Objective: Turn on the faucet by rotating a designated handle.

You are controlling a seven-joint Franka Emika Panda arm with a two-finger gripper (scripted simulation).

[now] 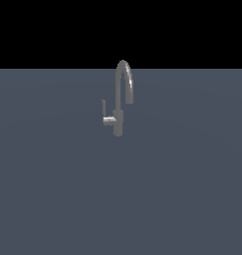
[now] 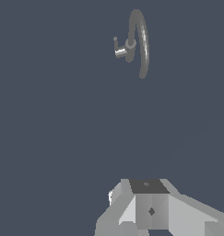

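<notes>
Standing alone on the grey floor (image 1: 53, 199), the faucet (image 1: 121, 94) carried its handle (image 1: 104, 108) upright on a stub toward the exterior view's left. No arm appeared in that view. The wrist view showed the gripper (image 2: 148, 209) well apart from the faucet, its jaws' state indeterminable. Approach judged not yet begun; next move requires closing on the handle.

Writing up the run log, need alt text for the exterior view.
A small grey faucet with a tall arched spout stands alone on a flat blue-grey surface under a black background. Its thin handle points upright on a short stub on the exterior view's left of the body. Neither arm nor end effector appears in this view.
</notes>
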